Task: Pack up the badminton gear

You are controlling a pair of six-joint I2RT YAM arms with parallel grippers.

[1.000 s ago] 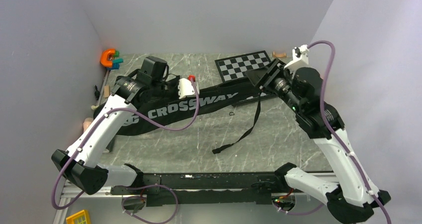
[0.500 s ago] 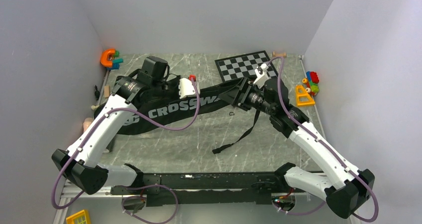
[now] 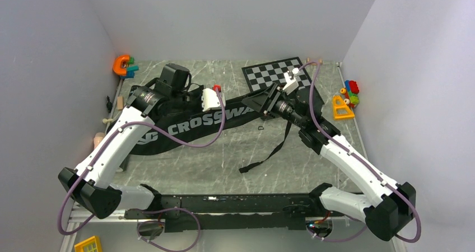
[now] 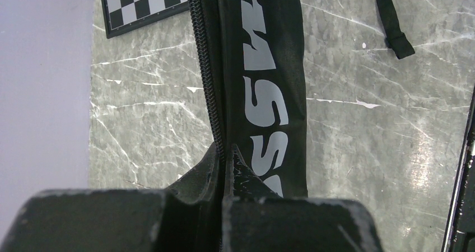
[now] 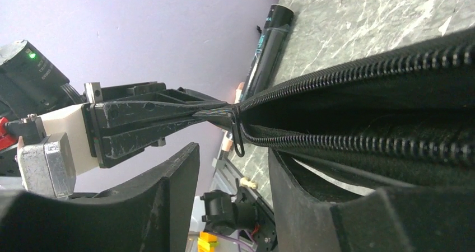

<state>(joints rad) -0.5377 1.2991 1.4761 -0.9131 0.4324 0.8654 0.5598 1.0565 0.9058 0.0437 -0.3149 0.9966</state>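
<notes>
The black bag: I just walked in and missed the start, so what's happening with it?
The left gripper is clamped shut on the end of the bag, right beside the zipper pull. The right gripper hangs open at that pull, not yet gripping it. Past the pull, the zipper stands open.

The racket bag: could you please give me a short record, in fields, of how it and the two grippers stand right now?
Racket bag: black, "CROSSWAY" print, held up by the left gripper
Left gripper: shut on the bag's zip edge
Right gripper: open, at the bag near the chessboard, holding nothing
Zipper pull: hanging right by the left gripper, ungripped
Zip: tooth rows parted beside the pull, so open there
Strap: loose on the table
Tube: lying on the table, outside the bag
</notes>
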